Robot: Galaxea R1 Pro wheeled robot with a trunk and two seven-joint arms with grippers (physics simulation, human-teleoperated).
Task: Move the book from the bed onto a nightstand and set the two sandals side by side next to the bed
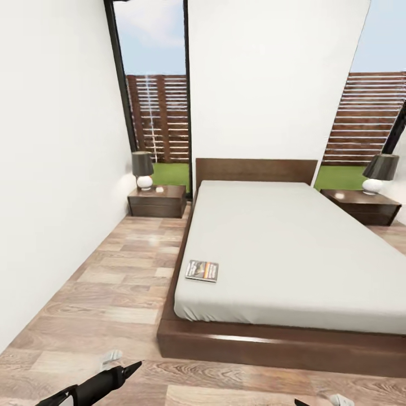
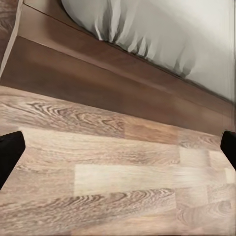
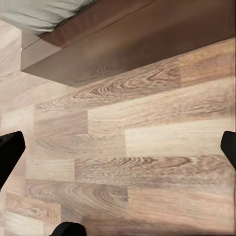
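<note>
Fingers on my left arm are spread wide: in the left wrist view their dark tips sit at the two edges of the frame with nothing between them but wood-plank floor. On the right arm the fingers are spread just as wide and hold nothing, hanging over the same planks. From the head camera I can see the left arm low at the near edge, pointing towards the bed.

Both wrist cameras catch the dark brown bed frame and a fold of the light grey mattress cover just beyond the floor.

From the head view, the book lies flat on the mattress, near the bed's near left corner, close to the left edge. One nightstand stands against the wall left of the headboard, carrying a lamp with a dark shade and a white base. A second nightstand stands on the right of the bed with a matching lamp. Behind them, tall windows show a slatted fence and grass.
</note>
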